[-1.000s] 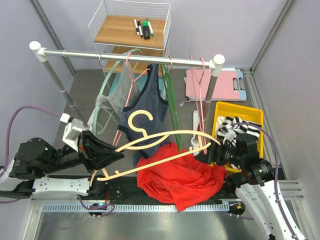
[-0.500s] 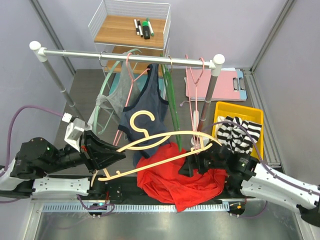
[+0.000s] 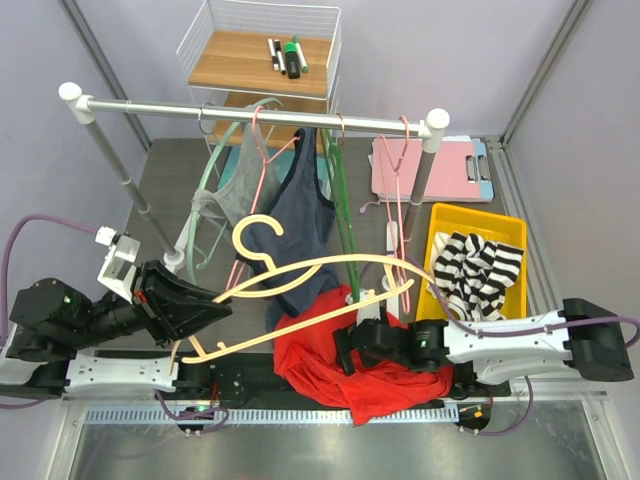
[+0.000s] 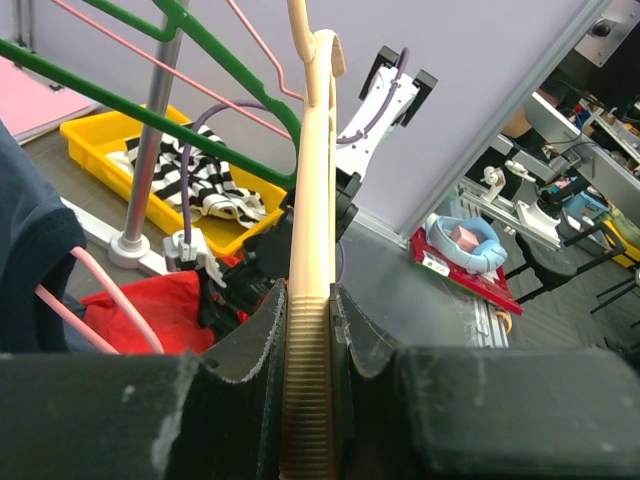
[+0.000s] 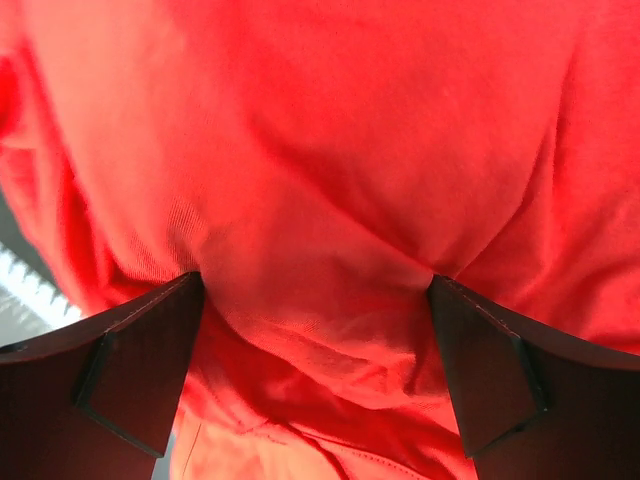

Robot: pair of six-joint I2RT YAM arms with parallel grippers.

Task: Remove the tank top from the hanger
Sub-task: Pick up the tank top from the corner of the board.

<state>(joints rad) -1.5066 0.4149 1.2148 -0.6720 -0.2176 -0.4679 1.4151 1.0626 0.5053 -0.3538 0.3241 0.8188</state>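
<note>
Top view: my left gripper point(image 3: 215, 305) holds the cream plastic hanger point(image 3: 330, 265) by one end, raised and tilted so cloth can slide clear. The crumpled red tank top point(image 3: 380, 385) lies heaped beneath it; I cannot tell whether a strap is on the hanger. Left wrist: jaws closed tight on the hanger. Right wrist: my right gripper point(image 5: 315, 285) is wide open and pressed into red fabric, gripping nothing — placed to pinch, I judge.

Behind the rail point(image 3: 260, 113), a shelf point(image 3: 240, 62); hung from the rail, garments point(image 3: 300, 210). In front of the rail, on the table point(image 3: 180, 170), the tank top point(image 3: 305, 365) (hanger point(image 4: 312, 200) just above); right of the rail, a bin point(image 3: 500, 222).
</note>
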